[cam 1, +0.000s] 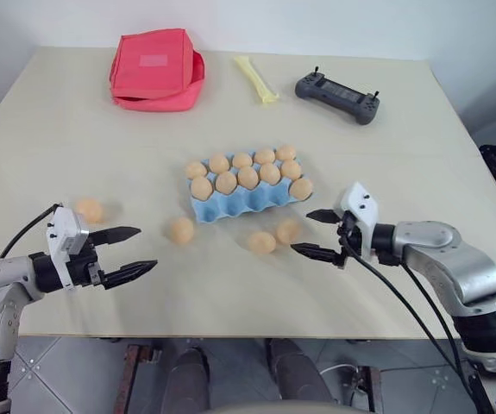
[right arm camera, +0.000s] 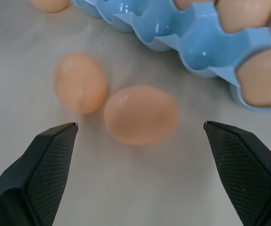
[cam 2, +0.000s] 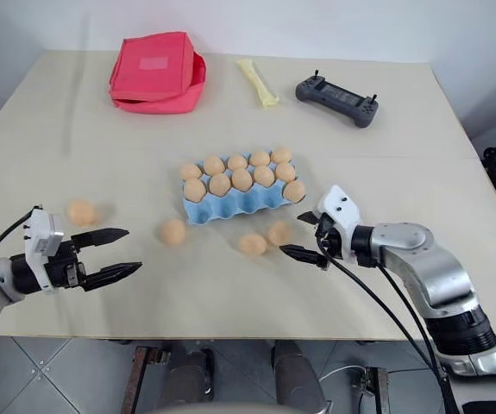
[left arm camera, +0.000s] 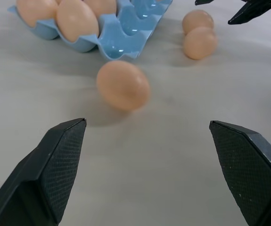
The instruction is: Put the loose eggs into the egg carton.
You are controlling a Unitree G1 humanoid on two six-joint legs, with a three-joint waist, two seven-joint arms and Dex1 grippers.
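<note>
Four loose eggs (cam 1: 181, 229) lying beside egg carton (cam 1: 246, 200); right gripper (cam 1: 320, 235) gaping near two, perhaps touching each other; left gripper (cam 1: 123, 253) spread, empty.

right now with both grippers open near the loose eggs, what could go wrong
The right gripper faces two loose eggs that touch or nearly touch; closing on one may knock the other rolling. The egg carton looks light, with most of its near row of cups empty, so a finger dipping in could shove it or bump the seated eggs. The left gripper could nudge the round egg ahead of it away.
</note>
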